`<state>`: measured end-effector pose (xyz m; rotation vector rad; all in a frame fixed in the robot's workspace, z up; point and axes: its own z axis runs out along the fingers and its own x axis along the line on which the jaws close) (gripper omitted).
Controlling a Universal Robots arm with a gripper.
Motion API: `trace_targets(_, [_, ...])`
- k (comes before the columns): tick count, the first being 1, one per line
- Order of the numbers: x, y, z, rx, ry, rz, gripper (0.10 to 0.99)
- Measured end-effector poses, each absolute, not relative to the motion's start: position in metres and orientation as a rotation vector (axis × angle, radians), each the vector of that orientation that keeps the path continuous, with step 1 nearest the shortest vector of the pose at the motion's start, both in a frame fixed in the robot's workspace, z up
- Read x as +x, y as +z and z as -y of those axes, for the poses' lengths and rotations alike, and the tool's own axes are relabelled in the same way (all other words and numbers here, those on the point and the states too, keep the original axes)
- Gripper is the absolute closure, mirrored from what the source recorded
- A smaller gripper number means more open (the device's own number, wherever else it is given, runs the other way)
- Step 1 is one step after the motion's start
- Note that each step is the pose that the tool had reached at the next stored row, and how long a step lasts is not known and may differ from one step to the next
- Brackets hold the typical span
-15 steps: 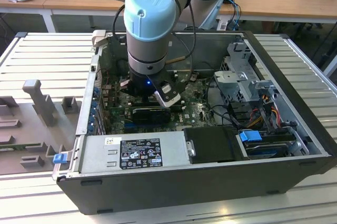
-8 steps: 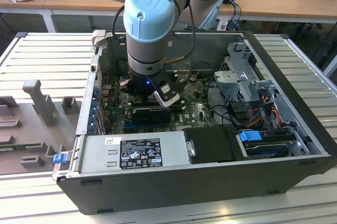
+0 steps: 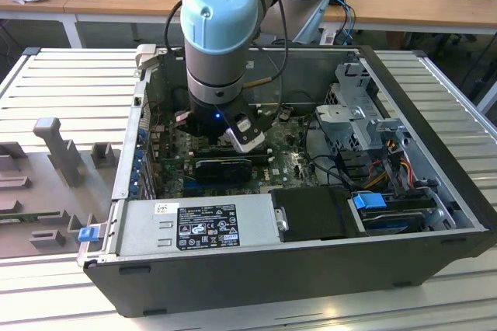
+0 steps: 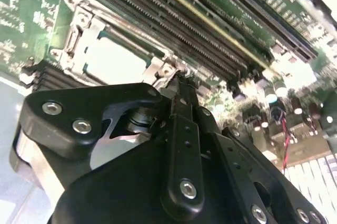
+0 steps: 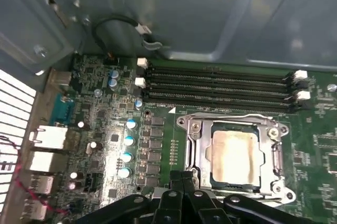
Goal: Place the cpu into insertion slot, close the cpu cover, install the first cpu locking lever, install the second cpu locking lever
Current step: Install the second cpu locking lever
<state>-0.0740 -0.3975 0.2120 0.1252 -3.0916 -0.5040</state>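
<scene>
The chip [image 5: 236, 155], a pale beige square with a faintly stained, matte face, is lying flat inside the socket [image 5: 202, 153] on the green board [image 5: 105, 129]. It is being framed by the cover [image 5: 276, 153], a thin silver metal plate with a cut-out middle, which is lying down flat around it. In the second wrist view the chip [image 4: 113, 61] is washed out by glare, so its surface is hard to make out there.

The gripper [image 5: 182, 177] is hanging just beside the socket's near edge, with its black fingers pressed together and nothing seen between them. In the exterior view the socket is being hidden by the arm [image 3: 221, 28] inside the open computer case [image 3: 435, 152]. Four long black ribbed memory slots [image 5: 221, 84] are running alongside the socket's far edge.
</scene>
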Motion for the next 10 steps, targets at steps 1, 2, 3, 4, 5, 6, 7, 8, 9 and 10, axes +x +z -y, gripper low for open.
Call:
trace_targets(1, [-0.074, 0.214, 0.398, 0.125, -0.504, 3.092, 0.98])
trace_targets(2, [-0.074, 0.217, 0.398, 0.125, -0.504, 3.092, 0.98])
trace_targets(3, [-0.074, 0.222, 0.398, 0.125, -0.504, 3.092, 0.98])
trace_targets(4, [-0.074, 0.227, 0.398, 0.125, -0.504, 3.092, 0.98])
trace_targets(5, [-0.074, 0.229, 0.398, 0.125, -0.504, 3.092, 0.98])
trace_targets(6, [-0.074, 0.231, 0.398, 0.125, -0.504, 3.092, 0.98])
trace_targets(7, [-0.074, 0.234, 0.398, 0.125, -0.504, 3.092, 0.98])
trace_targets(8, [-0.074, 0.236, 0.398, 0.125, -0.504, 3.092, 0.98])
trace_targets(9, [-0.074, 0.237, 0.397, 0.125, -0.504, 3.092, 0.98])
trace_targets(10, [-0.074, 0.237, 0.397, 0.125, -0.504, 3.092, 0.98])
